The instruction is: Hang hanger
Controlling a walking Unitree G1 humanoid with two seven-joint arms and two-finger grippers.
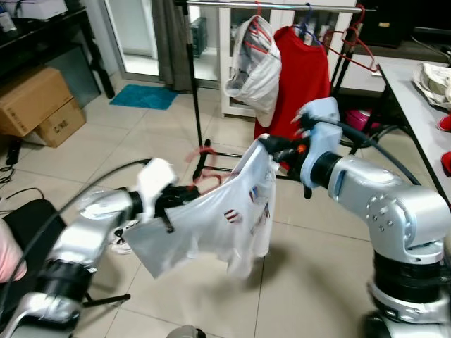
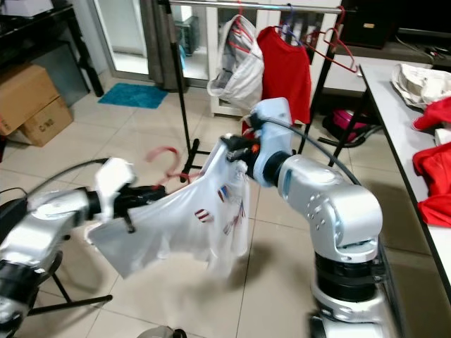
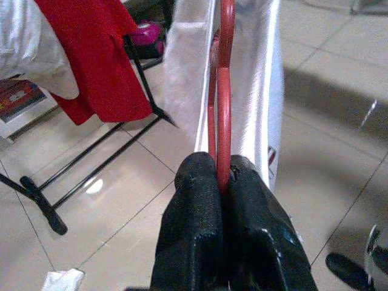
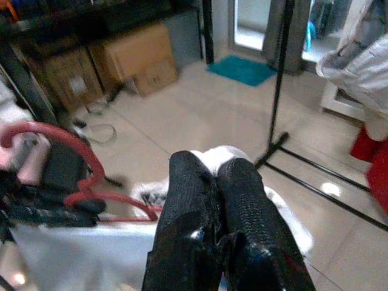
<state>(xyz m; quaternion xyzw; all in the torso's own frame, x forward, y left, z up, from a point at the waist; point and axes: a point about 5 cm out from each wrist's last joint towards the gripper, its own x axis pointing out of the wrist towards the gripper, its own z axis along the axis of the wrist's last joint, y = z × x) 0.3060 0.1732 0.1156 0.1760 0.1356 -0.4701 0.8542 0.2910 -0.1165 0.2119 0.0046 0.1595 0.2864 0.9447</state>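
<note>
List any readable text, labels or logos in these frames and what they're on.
None readable.
Brown cardboard boxes: dark print on the lower box's side, too blurred to read.
White T-shirt on the red plastic hanger: small red-and-blue printed graphics, too small to read as words.

Red hanger [image 3: 222,91]: thin red rod, carrying a white T-shirt [image 1: 211,229]. Held up off the tiled floor, between the two arms, in front of the clothes rail [image 1: 271,4].

Hook [image 2: 166,156] curls upward at the shirt's neck, free, not on the rail.

One end of the hanger is pinched between the closed fingers of the left gripper [image 3: 223,179]; the rod runs straight away from them in the left wrist view.

Shirt: white, small red-and-blue prints on the front (detail too small to read). It sags, with one shoulder bunched in the closed right gripper [image 4: 215,167].
</note>
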